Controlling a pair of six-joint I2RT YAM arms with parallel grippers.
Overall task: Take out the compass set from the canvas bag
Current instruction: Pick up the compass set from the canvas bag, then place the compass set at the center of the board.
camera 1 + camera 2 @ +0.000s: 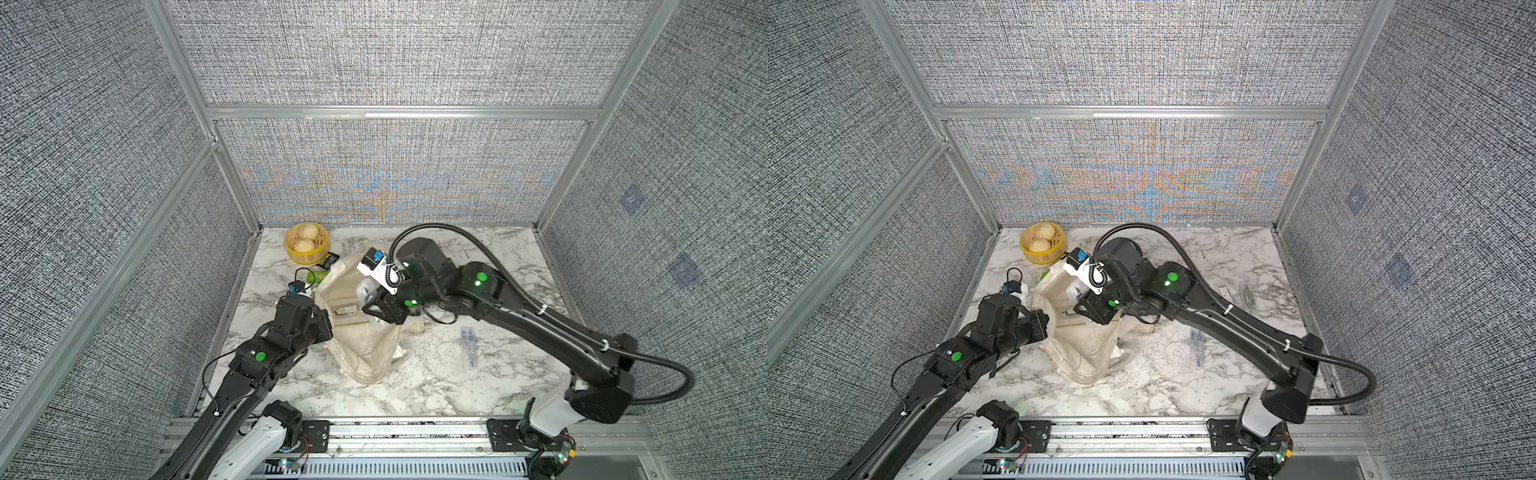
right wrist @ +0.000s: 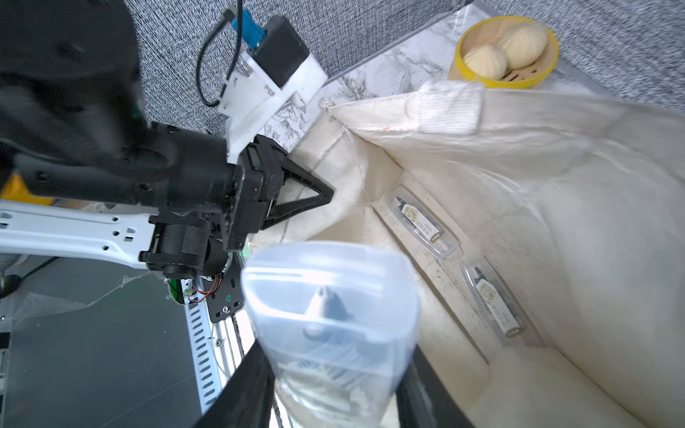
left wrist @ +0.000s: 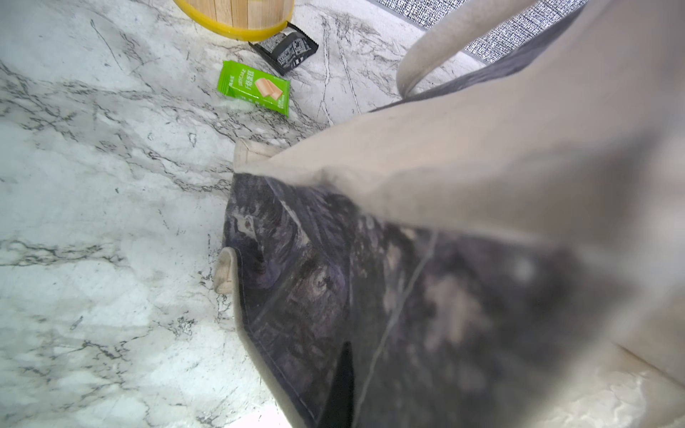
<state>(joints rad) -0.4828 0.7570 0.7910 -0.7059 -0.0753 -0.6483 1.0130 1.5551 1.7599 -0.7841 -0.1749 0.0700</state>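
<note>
A: Clock convention: top views, centred on the bag (image 1: pixel 365 353), 12 toward the back wall. Nearest item?

B: The bag itself, slumped on the marble table (image 1: pixel 415 390) with its mouth open. Cream lining shows from above. The dark print shows only in the left wrist view.

A: Left gripper (image 2: pixel 328 194)?

B: At 9 of the mouth. Jaws together, pinching the rim cloth.

A: Right gripper (image 2: pixel 330 392)?

B: Reaches in from 3. Jaws part-way apart, clamped on the compass set (image 2: pixel 330 315), a clear plastic case with a grey pointed tool inside. The set hangs over the mouth by the 3 o'clock rim. Whether it touches the lining: cannot tell.

A: Contents of the bag?

B: Case A (image 2: pixel 422 222) and case B (image 2: pixel 493 300), both clear, lying flat on the bottom, roughly end to end.

A: Outside the bag?

B: Case C (image 1: pixel 468 347), with blue parts, lies on the table at 4, well apart from the bag. In a top view, case D (image 1: pixel 1225 291) and case E (image 1: pixel 1246 294) lie side by side at 2, beyond the right arm.

A: Farthest?

B: At 11, a green packet (image 3: pixel 255 89), then a black packet (image 3: pixel 287 52) just beside the basket (image 1: pixel 305 261). The basket is yellow, near the back wall, with pale buns (image 2: pixel 524 42) inside.
</note>
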